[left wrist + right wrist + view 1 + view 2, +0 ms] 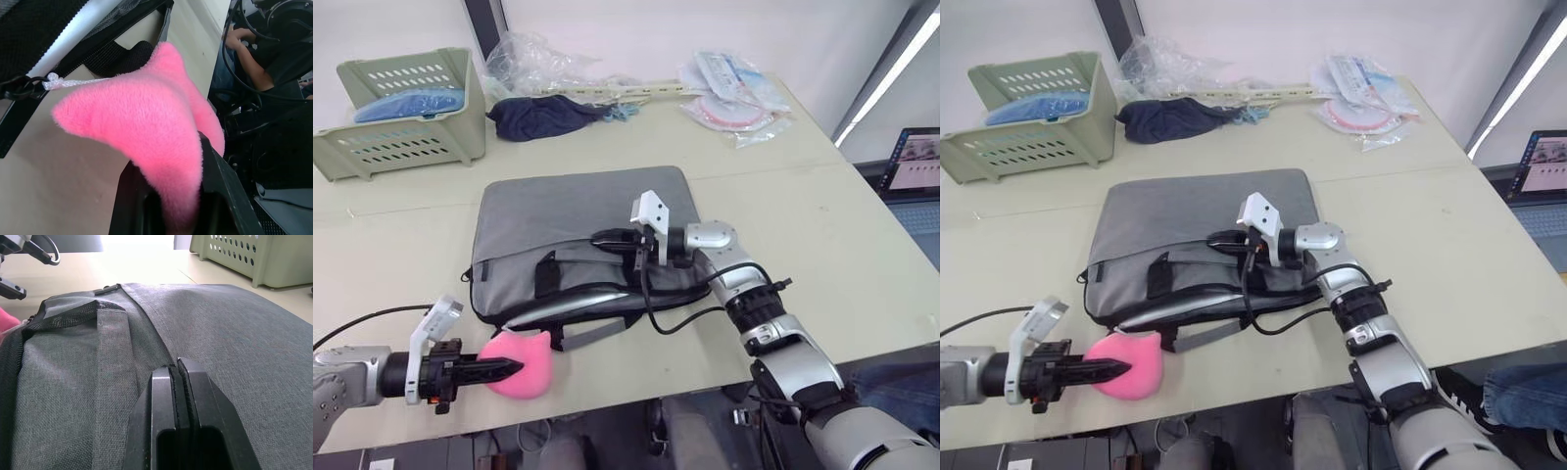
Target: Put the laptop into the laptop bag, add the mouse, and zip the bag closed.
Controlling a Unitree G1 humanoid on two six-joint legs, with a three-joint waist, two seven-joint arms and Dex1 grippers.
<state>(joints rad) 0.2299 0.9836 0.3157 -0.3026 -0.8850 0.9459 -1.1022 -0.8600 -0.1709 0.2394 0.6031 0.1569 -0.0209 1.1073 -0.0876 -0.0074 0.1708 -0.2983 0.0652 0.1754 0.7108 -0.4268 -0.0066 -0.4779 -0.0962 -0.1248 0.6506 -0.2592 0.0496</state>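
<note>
On table edge, left gripper point(499, 370) clamped on pink fuzzy lump point(524, 360) beside laptop bag point(578, 230); right gripper point(612, 238) pressed closed, resting on bag top

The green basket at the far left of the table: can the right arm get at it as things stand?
Probably not. The right gripper rests on the grey bag, fingers shut, and the green basket stands well beyond the bag, by the far left corner.

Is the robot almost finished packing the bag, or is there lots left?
Partly done. The silver laptop edge already sits inside the flat grey fabric laptop bag, whose mouth gapes open. The left gripper is shut on the pink fuzzy zipper pull, so zipping seems in hand. The right gripper, fingers together, rests on the bag. I cannot tell whether the mouse is in.
</note>
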